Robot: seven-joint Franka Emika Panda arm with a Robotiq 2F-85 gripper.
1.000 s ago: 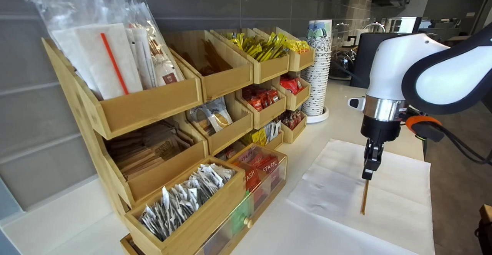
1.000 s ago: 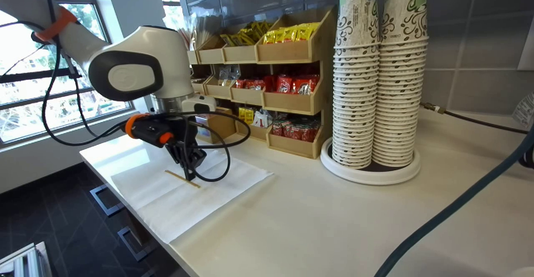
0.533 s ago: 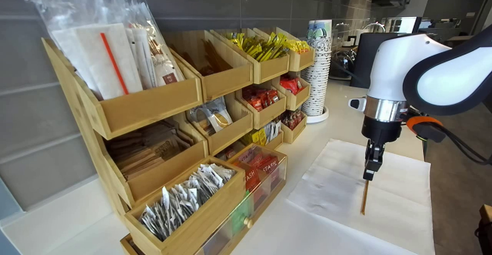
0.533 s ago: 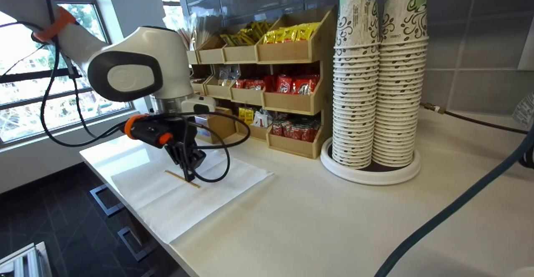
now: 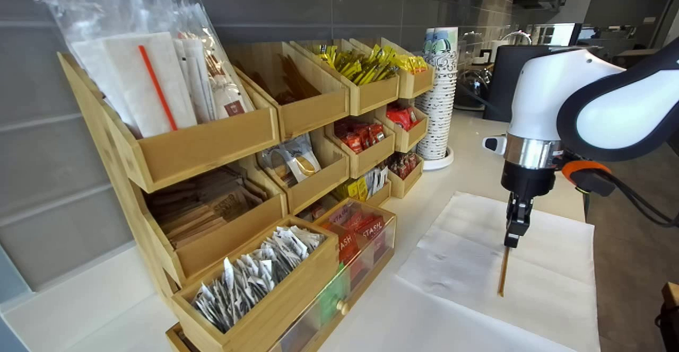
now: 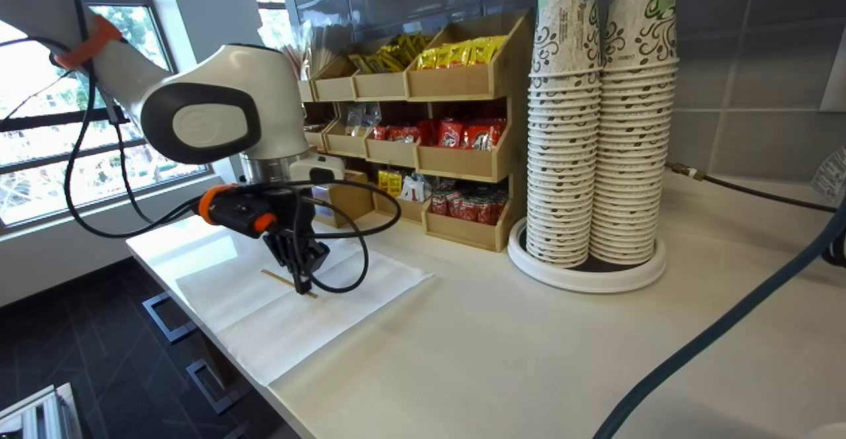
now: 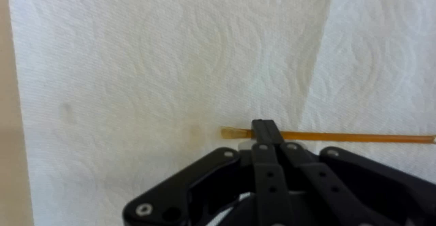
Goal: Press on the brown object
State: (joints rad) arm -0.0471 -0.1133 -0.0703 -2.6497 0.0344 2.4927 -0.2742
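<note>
Since the claw [image 7: 265,127] sits right over it, the brown stick [image 7: 340,137] is partly covered in the wrist view; it lies flat on a white paper towel [image 7: 136,66] directly below the fingertips. Thin, straight, pencil-like. Orange-brown for most of its length, one long edge a shade darker. End nearest the claw goes pale straw-yellow, slightly translucent, blunt, flattened-looking. Opposite end has a small light tip, right at the edge of the wrist view.

Crossing is off-centre: short stub out one side of the claw, long run out the other. Claw is clenched, both fingertips flush against each other, pointing down. Contact with the stick: can't tell.

Towel extends around the claw on every side, with a fold line near the fingertips and a faint brownish stain just beside the stub. It lies on a pale counter [image 6: 502,346].

White arm [image 5: 538,89] comes in above the claw. Well apart from the claw, across the counter: wooden bin rack [image 5: 212,150] with yellow packets [image 5: 366,68] up top and red packets [image 6: 451,133] a row down, visible in both exterior views. In an exterior view an open wooden box [image 5: 289,293] of white packets [image 5: 260,267] stands at the front of the rack. In an exterior view two stacks of paper cups [image 6: 562,168] stand on a round white tray [image 6: 585,282], also well apart from the claw.
</note>
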